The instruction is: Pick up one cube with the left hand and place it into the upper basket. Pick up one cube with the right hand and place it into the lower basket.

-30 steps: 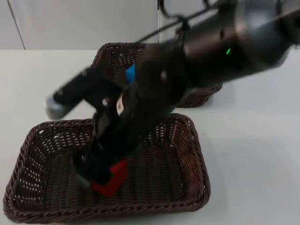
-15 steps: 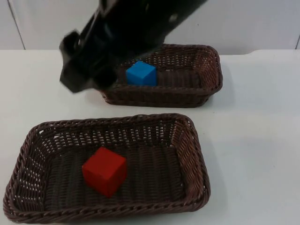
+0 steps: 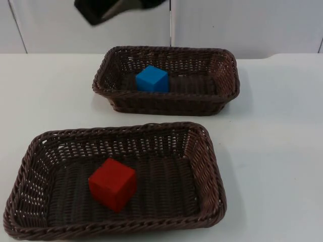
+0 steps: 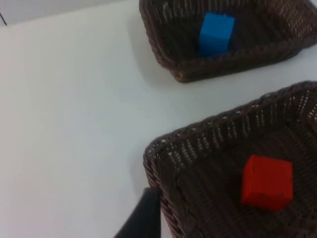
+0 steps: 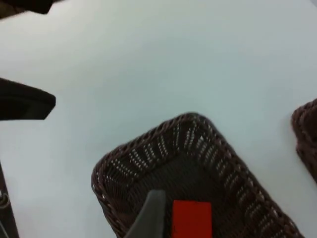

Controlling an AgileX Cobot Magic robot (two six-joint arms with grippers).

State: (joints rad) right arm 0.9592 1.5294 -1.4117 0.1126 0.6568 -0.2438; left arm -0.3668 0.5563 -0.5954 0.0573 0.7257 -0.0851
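right gripper (image 3: pixel 108 7) cut off, grip unreadable

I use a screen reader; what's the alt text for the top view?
A red cube lies in the near basket, a blue cube in the far basket, on a white table.

Two baskets stand apart on the tabletop (image 3: pixel 272 151): the upper basket (image 3: pixel 222 96) sits farther back and to the right, the lower basket (image 3: pixel 212 191) nearer and to the left. One cube (image 3: pixel 152 78) lies inside the upper basket toward its left side, and another cube (image 3: pixel 112 184) lies near the lower basket's middle.
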